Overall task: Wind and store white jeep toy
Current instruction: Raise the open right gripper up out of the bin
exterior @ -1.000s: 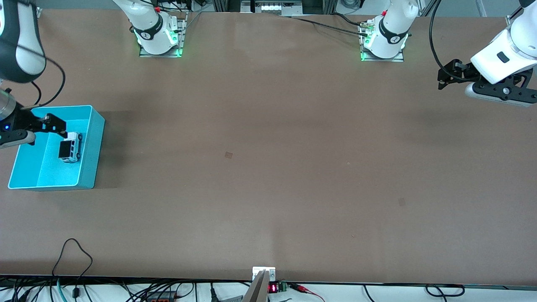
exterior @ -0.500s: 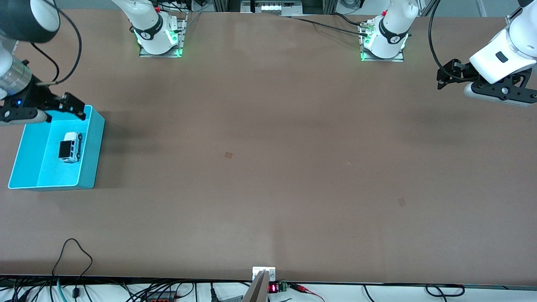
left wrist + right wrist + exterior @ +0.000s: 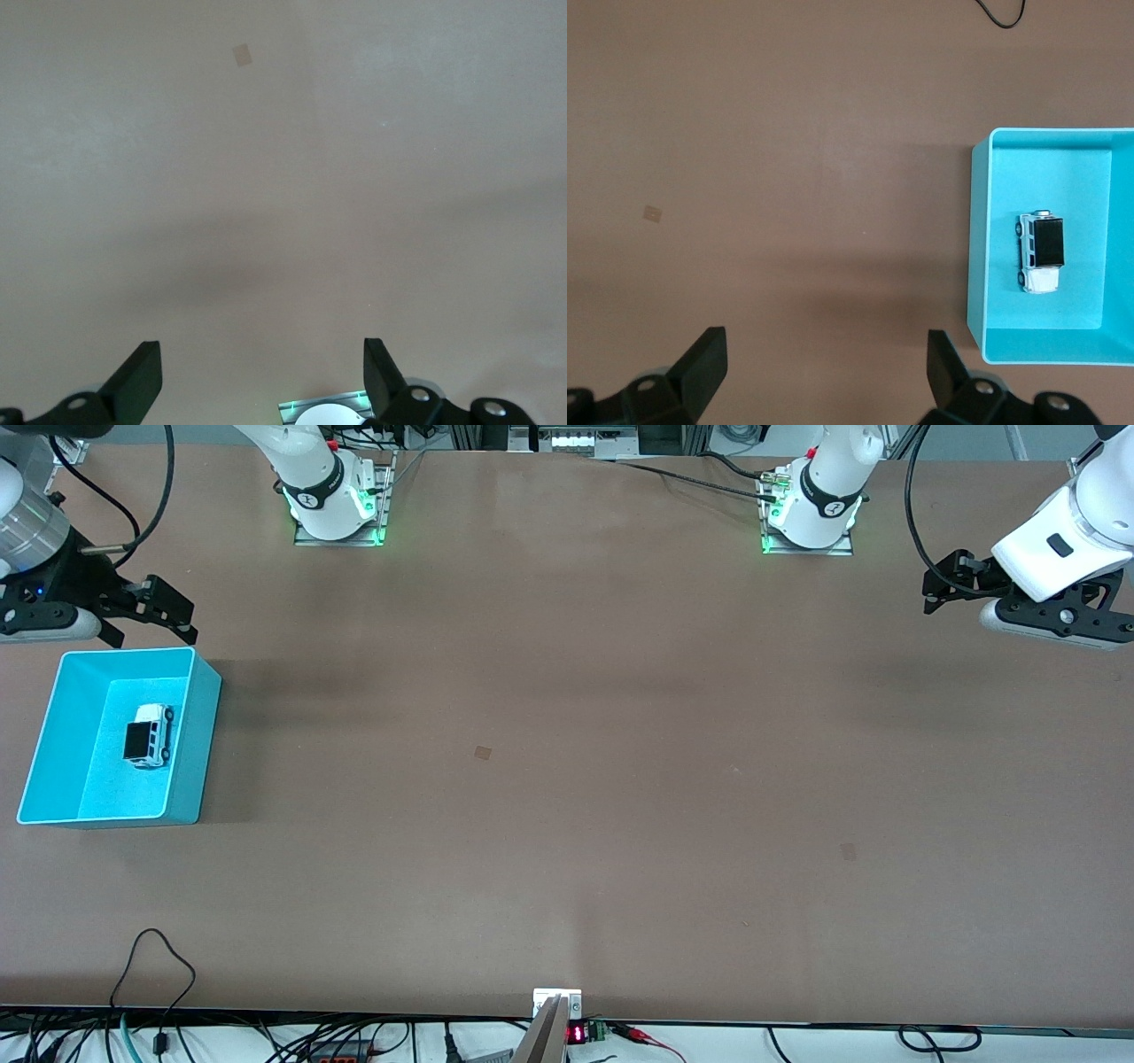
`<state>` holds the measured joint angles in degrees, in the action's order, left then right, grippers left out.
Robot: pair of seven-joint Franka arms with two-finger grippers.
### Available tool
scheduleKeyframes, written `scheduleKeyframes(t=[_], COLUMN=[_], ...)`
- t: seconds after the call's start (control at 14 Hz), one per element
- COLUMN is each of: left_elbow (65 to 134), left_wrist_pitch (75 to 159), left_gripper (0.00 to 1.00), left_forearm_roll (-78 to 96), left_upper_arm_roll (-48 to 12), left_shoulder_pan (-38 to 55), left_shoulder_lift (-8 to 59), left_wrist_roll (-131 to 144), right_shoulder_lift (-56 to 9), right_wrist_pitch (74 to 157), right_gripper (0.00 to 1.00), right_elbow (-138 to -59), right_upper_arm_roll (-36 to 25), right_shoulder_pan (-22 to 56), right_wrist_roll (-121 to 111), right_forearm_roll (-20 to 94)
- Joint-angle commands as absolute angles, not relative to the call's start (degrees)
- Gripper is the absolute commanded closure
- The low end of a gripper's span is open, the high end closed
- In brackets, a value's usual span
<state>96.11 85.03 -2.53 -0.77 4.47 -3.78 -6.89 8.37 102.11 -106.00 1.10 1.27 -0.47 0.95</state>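
Observation:
The white jeep toy, with its black roof panel, lies on the floor of the turquoise bin at the right arm's end of the table. My right gripper hangs open and empty in the air, over the bare table beside the bin's rim on the robots' side. My left gripper is open and empty too, held over the table at the left arm's end, where that arm waits.
The two arm bases stand along the table's edge farthest from the front camera. A small square mark lies near the table's middle. Cables and a small display run along the nearest edge.
My right gripper has risen out of the bin and drawn back toward the robots' side, leaving the jeep lying in the bin. The left arm has barely moved.

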Motion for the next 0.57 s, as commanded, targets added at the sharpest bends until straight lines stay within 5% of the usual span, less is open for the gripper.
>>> scheduleKeyframes(t=[0.0,0.5], left_elbow=[95.3,95.2], left_wrist_pitch=[83.8,84.6], left_gripper=[0.0,0.0], left_forearm_roll=[-3.3,-3.8], left_upper_arm_roll=[-1.1,-0.9], left_shoulder_pan=[4.3,4.0], left_shoulder_lift=[-4.0,-3.6], left_wrist_roll=[-6.2,-6.5], right_shoulder_lift=[5.6,4.4], right_wrist_pitch=[97.4,95.4], right_gripper=[0.0,0.0], right_elbow=[-99.8,-97.2], right_upper_arm_roll=[0.4,0.4], right_shoulder_pan=[1.8,1.5], right_wrist_roll=[0.3,-0.1], right_forearm_roll=[0.8,0.3])
